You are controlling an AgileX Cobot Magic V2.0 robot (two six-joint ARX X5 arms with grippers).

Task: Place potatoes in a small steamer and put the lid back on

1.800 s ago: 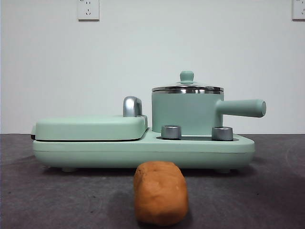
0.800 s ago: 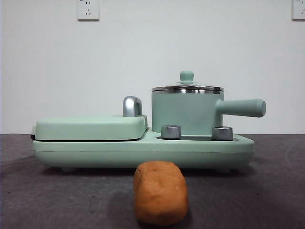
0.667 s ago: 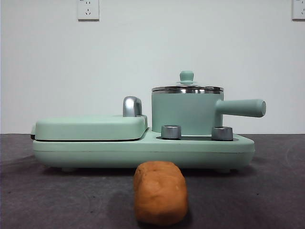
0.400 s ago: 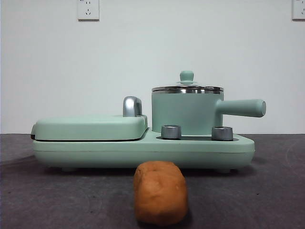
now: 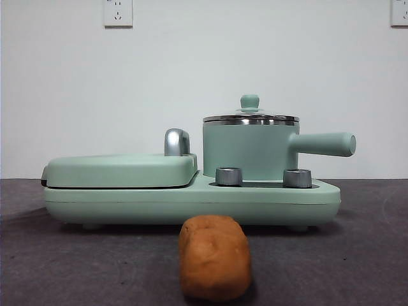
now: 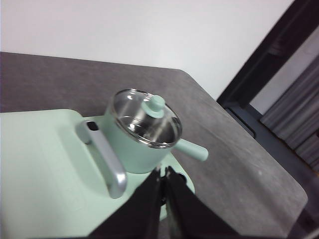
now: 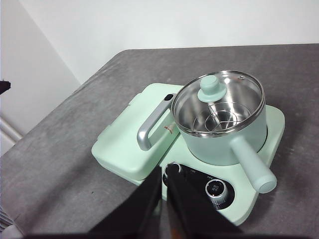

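We see the lid (image 5: 250,116) seated on the small steamer (image 5: 250,152), which stands on the right half of a mint-green cooker base (image 5: 191,201). The potato (image 5: 214,256) lies on the dark grey tabletop (image 5: 76,268) just in front of the base, nearer to us than anything else. Neither arm shows in the front view.

In the wrist views, we find the left pincer (image 6: 163,175) and the right pincer (image 7: 164,174) both held above the cooker with their jaws together, gripping nothing. Both look down on the steamer, and through the glass we can make out a bare steel inside with a rack at the bottom.

We judge that the step in hand is lifting the lid, since the pot is covered and the potato cannot go in yet. To do it well, we would part one pincer's jaws, bring it straight down over the small green knob (image 7: 211,89), close on it squarely and lift vertically so the steel rim clears the pot without dragging it. The knob is small and smooth, so a grip off-centre may slip. The potato looks much narrower than the pot, so we expect it to fit in easily.

The tabletop is matte and slightly mottled. Behind it stands a plain white wall (image 5: 204,64) with two sockets high up, one to the left (image 5: 118,13) and one at the right edge.
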